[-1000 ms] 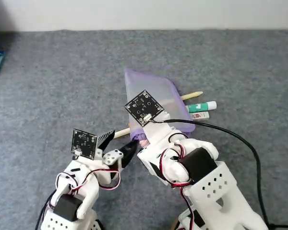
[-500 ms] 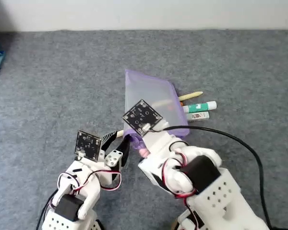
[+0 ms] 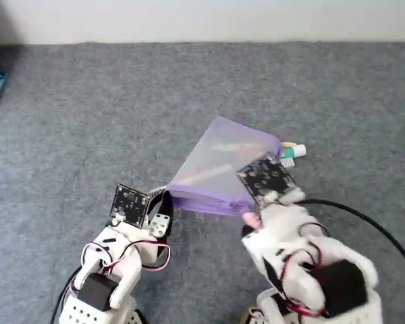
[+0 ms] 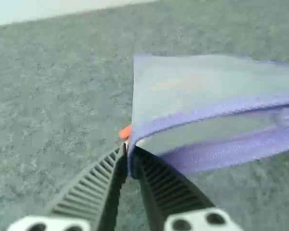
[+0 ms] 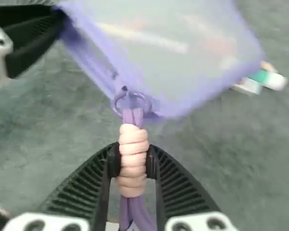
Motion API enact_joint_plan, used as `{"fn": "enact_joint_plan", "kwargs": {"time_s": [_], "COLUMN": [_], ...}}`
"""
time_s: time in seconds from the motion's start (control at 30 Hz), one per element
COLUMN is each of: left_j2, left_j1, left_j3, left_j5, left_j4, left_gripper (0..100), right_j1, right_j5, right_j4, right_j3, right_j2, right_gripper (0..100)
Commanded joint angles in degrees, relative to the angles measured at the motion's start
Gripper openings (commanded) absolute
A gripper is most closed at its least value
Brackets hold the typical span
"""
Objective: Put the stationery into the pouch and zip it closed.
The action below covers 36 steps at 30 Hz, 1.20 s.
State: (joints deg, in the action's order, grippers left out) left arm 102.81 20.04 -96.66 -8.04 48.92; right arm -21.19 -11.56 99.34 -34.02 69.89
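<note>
The purple pouch (image 3: 223, 165) lies mid-table on the grey table (image 3: 88, 101), its zipper edge towards the arms. The left gripper (image 4: 129, 156) is pinched narrow on the pouch's near left corner. The right gripper (image 5: 132, 150) is clamped on the knotted zipper cord (image 5: 131, 132). A green-and-white stick (image 3: 293, 150) lies just beside the far right corner, apparently outside. The pouch looks thin, light and floppy, so it likely buckles or slides unless 1 corner is anchored. The stitched seam and the cord look like the firmest holds.
</note>
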Motion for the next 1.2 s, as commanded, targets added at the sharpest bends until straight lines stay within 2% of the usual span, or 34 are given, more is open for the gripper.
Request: {"fn": "enact_joint_plan", "kwargs": {"time_s": [0.0,0.23,0.4,0.73,0.97,1.03,1.17], "left_j2": [0.3,0.4,0.3,0.4,0.2,0.2,0.1], "left_j1": [0.1,0.3,2.8,2.9,3.0,3.0,3.3], "left_j3": [5.8,7.9,7.8,7.6,3.3,0.3,0.3], "left_j5": [0.4,0.3,0.2,0.1,0.4,0.4,0.4], "left_j4": [4.4,5.9,5.9,5.9,-6.4,-8.7,-7.7], "left_gripper": [1,2,6,7,20,20,16], "right_j1": [5.5,6.9,7.3,9.5,9.2,9.2,9.1], "right_j5": [-3.3,-3.4,-3.8,-3.9,-3.9,-3.9,-3.9], "right_j4": [2.3,2.4,3.4,3.4,3.4,3.4,3.4], "right_j3": [0.5,0.5,0.5,0.5,0.5,0.5,0.5], "right_j2": [3.6,5.8,6.4,6.3,6.3,6.3,6.3], "right_gripper": [0.8,0.8,0.8,0.8,0.8,0.8,0.8]}}
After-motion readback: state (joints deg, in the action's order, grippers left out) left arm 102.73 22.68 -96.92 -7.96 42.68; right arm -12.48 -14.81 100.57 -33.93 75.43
